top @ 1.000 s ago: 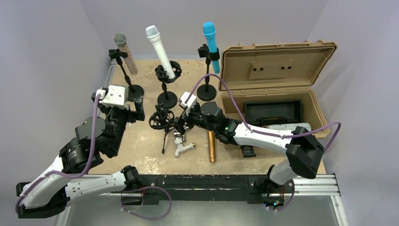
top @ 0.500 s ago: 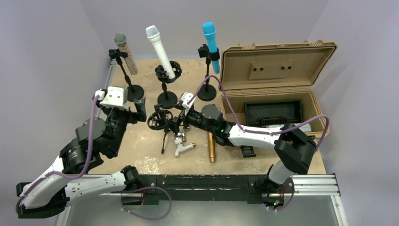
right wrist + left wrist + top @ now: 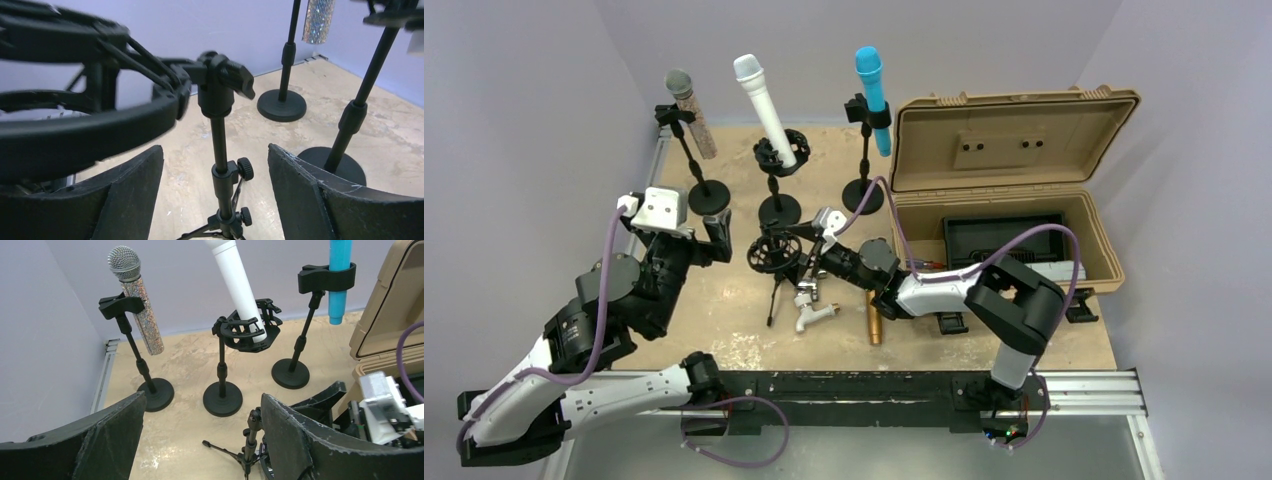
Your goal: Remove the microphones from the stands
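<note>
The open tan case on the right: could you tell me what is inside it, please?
A black tray lies in the tan case. The right arm and its purple cable cover the front of the inside, so what lies there cannot be seen.

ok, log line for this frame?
left gripper: open, empty | right gripper: open, facing empty tripod stand | white microphone: mounted | gold microphone: lying on table

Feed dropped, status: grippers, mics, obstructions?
Left gripper open, empty. Right gripper open, at empty tripod stand. Glitter mic, white mic, blue mic all clipped. Gold mic on table.
</note>
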`<state>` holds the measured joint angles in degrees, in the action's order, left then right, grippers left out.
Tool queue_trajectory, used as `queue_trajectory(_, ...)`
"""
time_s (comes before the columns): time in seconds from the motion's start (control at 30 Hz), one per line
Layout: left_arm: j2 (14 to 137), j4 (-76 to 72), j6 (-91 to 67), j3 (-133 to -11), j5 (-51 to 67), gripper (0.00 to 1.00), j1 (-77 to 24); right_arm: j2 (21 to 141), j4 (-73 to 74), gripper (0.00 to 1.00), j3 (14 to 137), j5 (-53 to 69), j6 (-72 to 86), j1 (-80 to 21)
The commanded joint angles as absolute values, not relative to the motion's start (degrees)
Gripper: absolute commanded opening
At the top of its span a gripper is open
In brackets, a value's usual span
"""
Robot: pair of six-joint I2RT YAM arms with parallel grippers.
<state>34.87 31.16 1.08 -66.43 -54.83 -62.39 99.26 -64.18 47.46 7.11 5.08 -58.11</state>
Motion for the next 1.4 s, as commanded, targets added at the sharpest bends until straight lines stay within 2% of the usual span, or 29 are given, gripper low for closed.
queue_trajectory(0.0,34.22,29.92,0.48,-67.32,-55.00,0.82,-62.82,103.43,-75.61,0.74,47.19,7.18,8.04,-58.18)
queue_trajectory(0.4,32.44,29.72,-1.14,-66.99,-55.64,0.82,-63.53,108.75,-71.88,0.68,54.20,3.17,8.65,-58.36)
queue_trajectory(0.5,32.56,29.75,-1.27,-67.05,-55.59,0.82,-63.54,109.25,-65.77,0.64,58.29,-1.41,10.20,-58.81)
queue_trajectory(0.7,33.85,29.98,-1.63,-66.97,-55.25,0.82,-63.54,110.90,-63.44,0.64,61.54,-12.33,13.85,-60.53)
queue_trajectory(0.8,35.24,30.14,-2.22,-67.06,-55.24,0.82,-63.54,109.95,-62.81,0.67,60.63,-13.99,14.30,-60.56)
queue_trajectory(0.93,37.88,32.11,-5.99,-67.29,-54.33,0.88,-63.55,105.72,-60.45,0.79,58.08,-12.97,12.73,-60.56)
queue_trajectory(1.1,44.11,51.04,-23.51,-75.07,-54.33,0.92,-63.46,98.52,-55.74,0.89,52.95,-13.10,12.86,-60.56)
queue_trajectory(1.37,51.40,86.57,-61.28,-90.18,-52.06,0.97,-61.51,93.03,-50.31,0.92,49.32,-14.19,13.35,-60.51)
